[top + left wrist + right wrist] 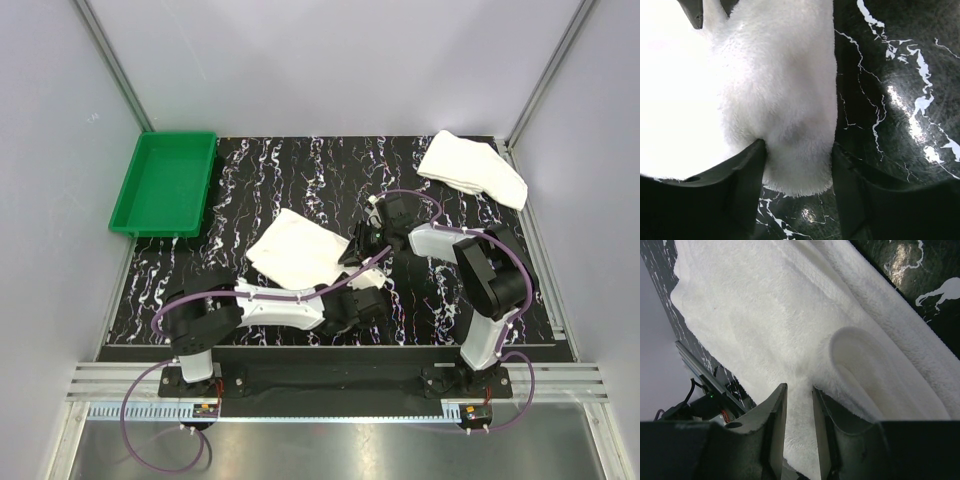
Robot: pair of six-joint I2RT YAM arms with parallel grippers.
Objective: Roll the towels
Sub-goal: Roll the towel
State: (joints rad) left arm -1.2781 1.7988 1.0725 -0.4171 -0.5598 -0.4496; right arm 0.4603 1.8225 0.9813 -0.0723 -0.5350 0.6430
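Note:
One white towel lies partly folded in the middle of the black marbled table. My left gripper is at its near right corner. In the left wrist view a thick fold of this towel sits between the fingers of my left gripper, which press on both of its sides. My right gripper meets the same towel from the right. In the right wrist view my right gripper is part open at the towel, beside a curled fold. A second white towel lies crumpled at the back right.
A green plastic tray stands at the back left, overhanging the table's left edge. Grey walls close in the back and both sides. Both arms cross near the table's middle front, their purple cables looping above them.

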